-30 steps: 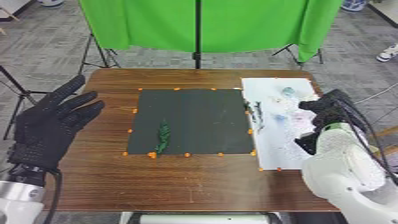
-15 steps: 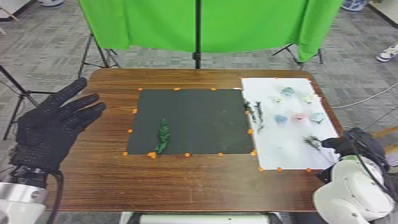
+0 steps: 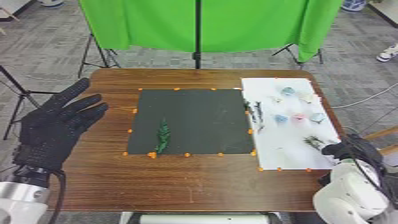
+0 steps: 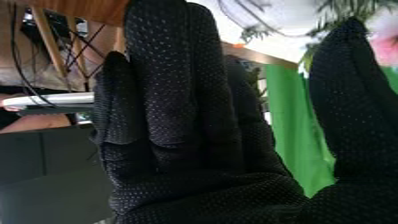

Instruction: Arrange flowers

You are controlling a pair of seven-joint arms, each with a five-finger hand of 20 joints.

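In the head view my left hand (image 3: 55,125) is open, held over the table's left side. My right hand (image 3: 349,151) is at the white board's near right corner, close beside a thin green sprig (image 3: 313,142). The right wrist view shows that hand (image 4: 191,115) open, fingers straight, with sprig leaves (image 4: 346,12) beyond the thumb. A dark green leafy stem (image 3: 163,136) lies on the black sheet (image 3: 200,117). The white board (image 3: 282,145) bears a pink flower (image 3: 298,118), a blue flower (image 3: 287,91), several other pale blooms and a dark sprig (image 3: 258,112) along its left edge.
Orange markers line the edges of the sheet and board on the brown table (image 3: 191,187). A green curtain (image 3: 258,27) and a black stand pole (image 3: 198,35) are behind it. Wooden legs (image 3: 388,135) stand at the right.
My right hand has moved from over the board's flowers toward its near right corner, uncovering them. The left hand has barely shifted.
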